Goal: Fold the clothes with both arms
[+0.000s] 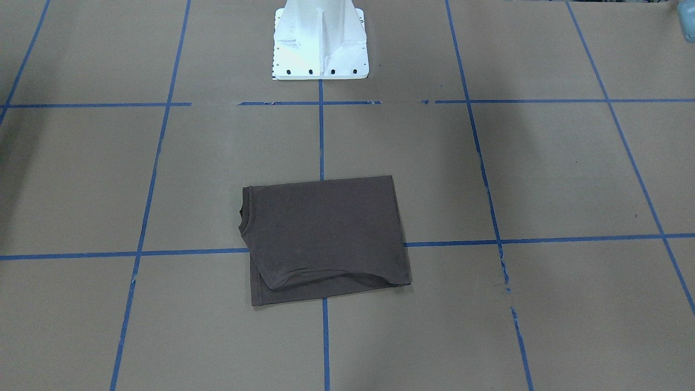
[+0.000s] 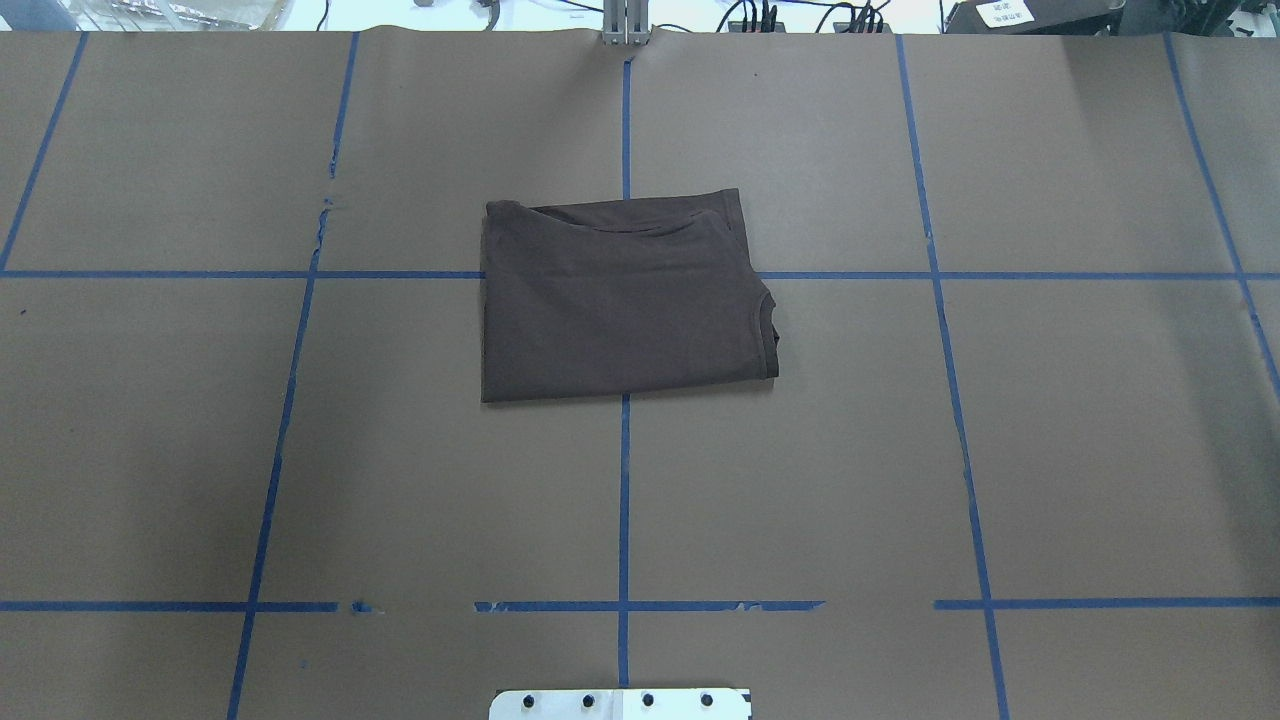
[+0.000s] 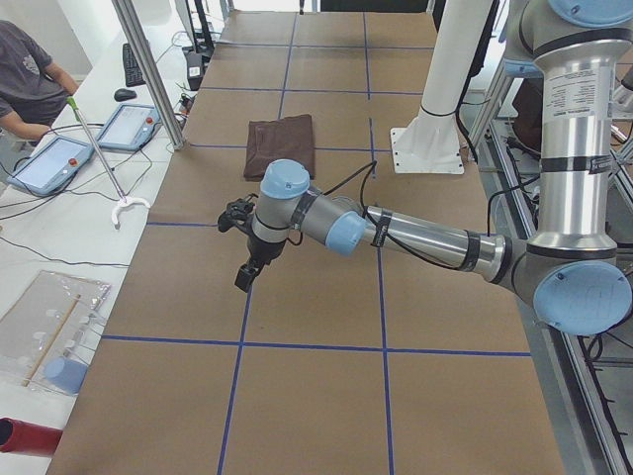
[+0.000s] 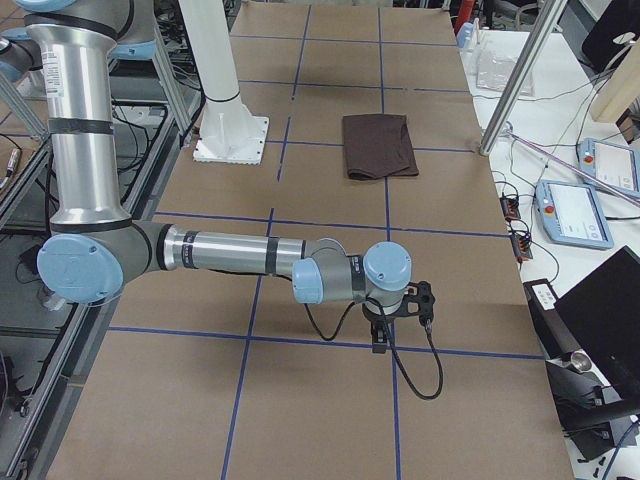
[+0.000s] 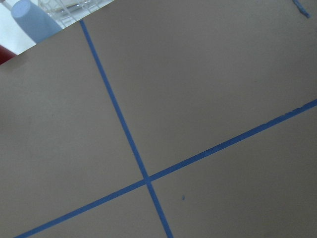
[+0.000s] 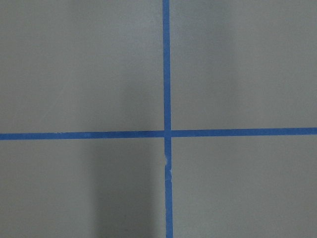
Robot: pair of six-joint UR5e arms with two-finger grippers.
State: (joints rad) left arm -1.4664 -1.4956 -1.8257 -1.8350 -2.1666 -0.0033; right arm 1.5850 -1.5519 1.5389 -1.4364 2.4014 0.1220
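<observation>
The dark brown-grey T-shirt [image 1: 326,233] lies folded into a flat rectangle in the middle of the table, with its collar at one side. It also shows in the overhead view [image 2: 620,300] and both side views [image 3: 280,143] [image 4: 378,145]. My left gripper [image 3: 244,275] hangs over bare paper far from the shirt, toward the table's left end. My right gripper [image 4: 380,340] hangs over bare paper toward the right end. Neither holds cloth. I cannot tell whether either is open or shut. Both wrist views show paper and tape lines.
The table is covered with brown paper [image 2: 300,450] with a blue tape grid. The white base pedestal [image 1: 320,43] stands at the robot's side. A seated operator [image 3: 25,84], tablets [image 3: 129,127], a metal post [image 3: 148,69] and a clear box [image 3: 49,327] line the far edge.
</observation>
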